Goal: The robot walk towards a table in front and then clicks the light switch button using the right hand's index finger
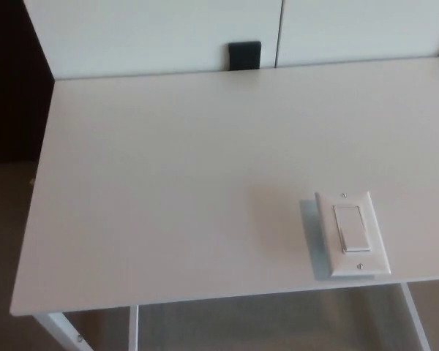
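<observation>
Switch plate [352,234] flat near table [168,183] front edge | neither robot hand visible, state unknown

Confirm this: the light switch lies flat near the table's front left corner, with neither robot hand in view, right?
Not quite. The light switch lies flat near the front right of the table, not the front left, as the head view shows. Neither robot hand is in view.
</observation>
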Robot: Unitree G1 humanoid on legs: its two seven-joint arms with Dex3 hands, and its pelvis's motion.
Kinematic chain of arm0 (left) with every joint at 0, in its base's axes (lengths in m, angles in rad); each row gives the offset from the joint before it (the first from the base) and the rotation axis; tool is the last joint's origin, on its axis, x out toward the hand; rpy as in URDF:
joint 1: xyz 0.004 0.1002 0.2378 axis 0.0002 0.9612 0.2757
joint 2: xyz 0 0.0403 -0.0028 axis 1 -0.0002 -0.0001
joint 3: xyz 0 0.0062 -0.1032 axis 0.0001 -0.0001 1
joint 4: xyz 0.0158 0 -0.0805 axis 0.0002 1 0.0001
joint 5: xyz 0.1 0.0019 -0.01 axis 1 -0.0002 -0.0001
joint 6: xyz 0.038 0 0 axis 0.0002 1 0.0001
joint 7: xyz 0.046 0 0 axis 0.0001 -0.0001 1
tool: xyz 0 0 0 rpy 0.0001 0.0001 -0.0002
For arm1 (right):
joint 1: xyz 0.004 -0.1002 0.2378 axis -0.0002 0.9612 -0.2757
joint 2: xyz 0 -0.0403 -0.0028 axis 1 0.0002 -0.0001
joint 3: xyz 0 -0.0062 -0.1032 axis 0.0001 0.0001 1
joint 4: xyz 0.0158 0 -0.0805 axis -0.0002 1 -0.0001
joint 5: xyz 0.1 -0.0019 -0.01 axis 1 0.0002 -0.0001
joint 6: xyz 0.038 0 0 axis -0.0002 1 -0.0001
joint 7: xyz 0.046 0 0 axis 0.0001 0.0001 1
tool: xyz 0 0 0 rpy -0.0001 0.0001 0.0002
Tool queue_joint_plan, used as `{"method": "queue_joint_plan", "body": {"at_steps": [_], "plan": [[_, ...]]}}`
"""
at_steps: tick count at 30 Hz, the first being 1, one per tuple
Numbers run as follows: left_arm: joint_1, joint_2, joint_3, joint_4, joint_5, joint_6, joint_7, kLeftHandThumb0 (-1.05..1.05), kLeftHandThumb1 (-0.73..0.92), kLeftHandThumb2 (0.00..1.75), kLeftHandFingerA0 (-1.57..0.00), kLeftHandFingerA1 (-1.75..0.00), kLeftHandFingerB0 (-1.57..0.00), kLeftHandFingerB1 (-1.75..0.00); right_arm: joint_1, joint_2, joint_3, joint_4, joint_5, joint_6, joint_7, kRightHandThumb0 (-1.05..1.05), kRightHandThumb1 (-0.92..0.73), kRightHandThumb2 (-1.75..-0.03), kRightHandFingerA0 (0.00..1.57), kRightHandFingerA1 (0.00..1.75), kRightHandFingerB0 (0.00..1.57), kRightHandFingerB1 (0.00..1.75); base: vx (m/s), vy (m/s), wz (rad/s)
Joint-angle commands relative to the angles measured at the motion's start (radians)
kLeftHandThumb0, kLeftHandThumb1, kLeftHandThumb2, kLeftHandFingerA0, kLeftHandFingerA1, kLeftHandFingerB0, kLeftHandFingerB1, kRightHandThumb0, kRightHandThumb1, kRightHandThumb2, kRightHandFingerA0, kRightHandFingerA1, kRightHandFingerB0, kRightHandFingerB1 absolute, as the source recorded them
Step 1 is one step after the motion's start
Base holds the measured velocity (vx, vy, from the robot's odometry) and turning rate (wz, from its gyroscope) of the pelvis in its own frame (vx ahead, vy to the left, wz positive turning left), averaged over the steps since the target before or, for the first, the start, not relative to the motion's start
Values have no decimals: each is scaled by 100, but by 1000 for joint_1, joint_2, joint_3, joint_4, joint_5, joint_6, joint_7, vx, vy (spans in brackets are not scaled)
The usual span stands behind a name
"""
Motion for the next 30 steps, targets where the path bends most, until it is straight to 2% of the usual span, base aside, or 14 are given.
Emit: {"method": "queue_joint_plan", "body": {"at_steps": [1,9,12,16,17,19,20,21,30], "plan": [[3,30,-2,-6,31,43,11,-37,58,58,-39,-39,-35,-34,-4,-3,3,4,-10,16,-12,-62,-42,-88,69,70,43,56,0,101,-6],[9,31,3,-40,27,60,16,-35,58,58,-39,-39,-35,-34,-12,-11,12,-29,-16,43,-13,-62,-42,-88,71,71,42,56,-39,254,3],[8,32,0,-53,32,56,23,-35,58,57,-41,-38,-37,-34,-34,-14,13,10,-20,14,-15,-63,-42,-88,71,71,43,56,1,18,9],[-11,26,5,-59,20,81,22,-34,57,58,-41,-39,-36,-34,-44,-18,15,-25,-18,51,-6,-62,-42,-89,71,71,41,55,3,-79,7],[-18,26,7,-52,12,74,13,-35,58,57,-39,-39,-35,-34,-36,-18,12,-55,-12,61,-2,-63,-54,-57,70,58,53,49,15,-98,7],[-16,26,7,-61,18,74,18,-35,58,58,-40,-39,-35,-34,-31,-22,16,-76,-18,64,-1,-61,-56,-56,69,58,54,50,25,-93,5],[-14,26,8,-69,15,77,16,-34,58,58,-40,-39,-35,-34,-30,-22,16,-84,-19,70,-2,-60,-57,-57,69,57,55,50,49,-82,3],[-12,24,10,-80,10,85,14,-33,57,57,-41,-39,-37,-34,-31,-21,16,-85,-18,68,-3,-61,-45,-89,68,70,44,58,0,0,0],[-17,23,14,-79,-2,92,-2,-28,58,57,-41,-40,-37,-35,-81,-31,31,24,-47,-4,-14,-66,-45,-91,72,71,45,58,0,0,0]]}}
